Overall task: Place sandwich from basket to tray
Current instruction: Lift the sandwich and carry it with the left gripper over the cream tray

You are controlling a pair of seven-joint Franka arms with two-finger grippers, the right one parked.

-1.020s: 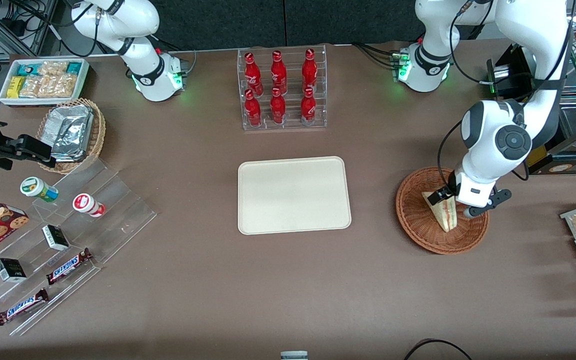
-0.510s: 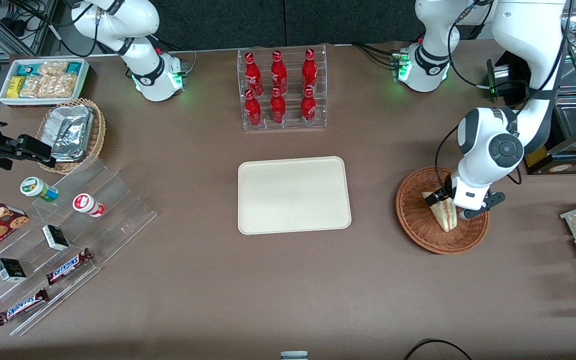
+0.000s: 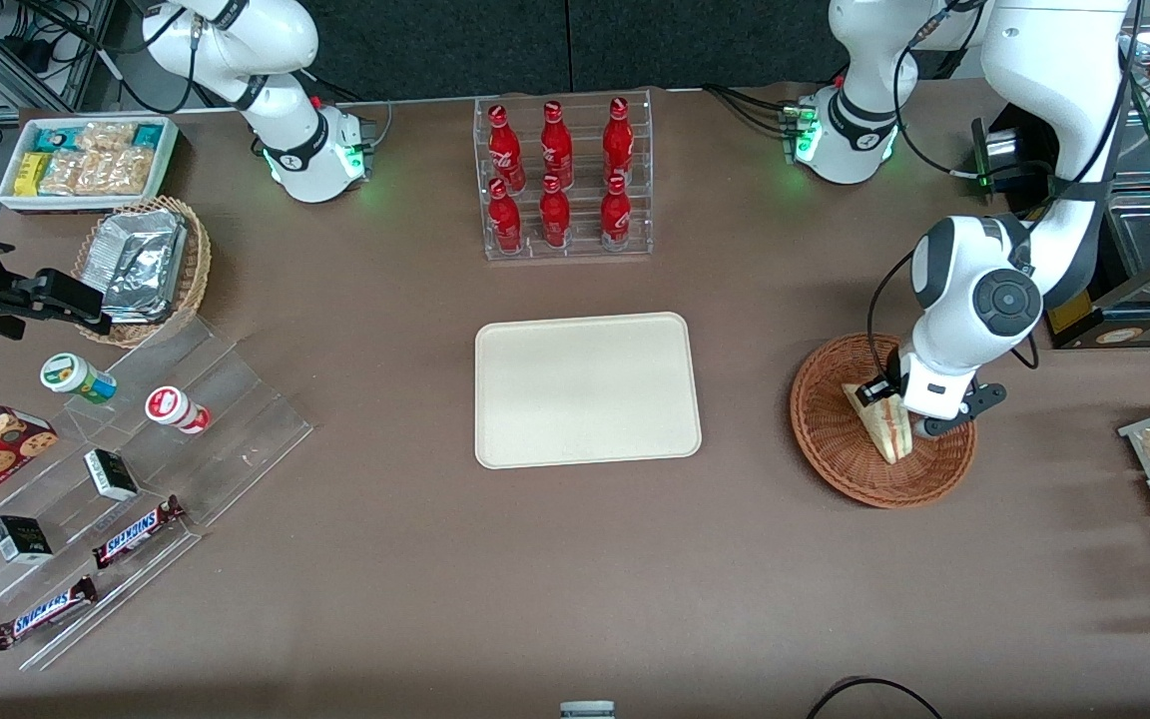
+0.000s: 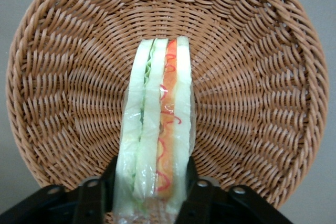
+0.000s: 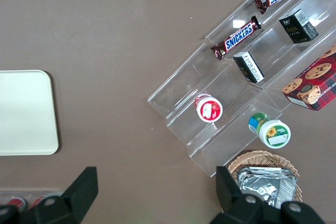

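- The counter point(image 3: 415, 599) is brown and carries everything; the tray sits at its middle, and the basket lies toward the working arm's end.
- The tray point(image 3: 587, 389) is flat, cream, and bare. It lies well apart from the basket, with open counter between them, probably so a carried item can cross without meeting anything.
- The basket point(image 3: 835, 449) is round, shallow, reddish-brown wicker. Its low wall should let a lift go nearly straight up.
- The gripper point(image 3: 896, 407) is down inside the basket, at the wide end of the wedge.
- The sandwich point(image 3: 886, 429) is in the basket, standing on edge, so its cut face with the red-pink stripe and green shows to the wrist camera point(image 4: 157, 124). That pose gives the two bread faces to the fingers.
- The fingers point(image 4: 195, 192) flank the wedge on both bread faces, narrowed to the width of the sandwich and apparently pressing its wrap. I judge the grasp made, with the lift not yet begun.
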